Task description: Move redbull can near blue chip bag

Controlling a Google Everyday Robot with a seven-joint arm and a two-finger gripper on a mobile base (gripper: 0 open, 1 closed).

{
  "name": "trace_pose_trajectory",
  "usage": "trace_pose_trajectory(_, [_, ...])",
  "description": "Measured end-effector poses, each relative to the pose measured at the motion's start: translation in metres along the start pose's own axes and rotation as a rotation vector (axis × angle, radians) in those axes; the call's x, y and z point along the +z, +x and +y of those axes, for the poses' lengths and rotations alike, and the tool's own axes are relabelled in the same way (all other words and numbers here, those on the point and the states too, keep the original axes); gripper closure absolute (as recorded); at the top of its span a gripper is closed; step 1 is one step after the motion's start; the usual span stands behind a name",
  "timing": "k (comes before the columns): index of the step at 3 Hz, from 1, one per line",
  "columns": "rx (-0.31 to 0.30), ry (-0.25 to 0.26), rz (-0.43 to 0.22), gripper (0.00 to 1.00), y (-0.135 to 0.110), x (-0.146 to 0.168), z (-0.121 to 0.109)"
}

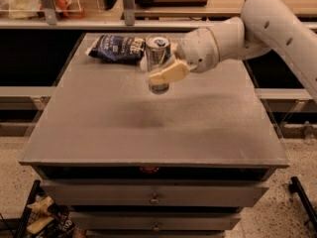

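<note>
The redbull can [157,58] is a slim silver-and-blue can with a silver top. It hangs upright above the grey table [148,123], held in the air. My gripper [166,69] is shut on the can, with a cream finger [168,74] across its front. The white arm reaches in from the upper right. The blue chip bag [118,48] is a crumpled dark blue foil bag with white lettering, lying at the table's back left. The can is just right of the bag and slightly in front of it.
The orange ball is hidden behind the arm. A shelf with metal posts [128,4] runs behind the table. Drawers [154,196] sit under the tabletop. A cart with items [42,217] stands at the bottom left on the floor.
</note>
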State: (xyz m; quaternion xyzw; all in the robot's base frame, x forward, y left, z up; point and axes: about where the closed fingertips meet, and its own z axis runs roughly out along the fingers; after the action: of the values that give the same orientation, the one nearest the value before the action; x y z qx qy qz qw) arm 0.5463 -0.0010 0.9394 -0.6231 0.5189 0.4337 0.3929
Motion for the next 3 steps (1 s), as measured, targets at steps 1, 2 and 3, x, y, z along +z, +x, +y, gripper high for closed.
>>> trace_pose_trajectory(1, [-0.025, 0.011, -0.006, 1.00, -0.011, -0.004, -0.004])
trace_pose_trajectory(2, [-0.008, 0.072, -0.006, 1.00, -0.009, -0.006, -0.009])
trace_pose_trajectory(3, [0.030, 0.156, -0.007, 1.00, -0.001, -0.012, -0.039])
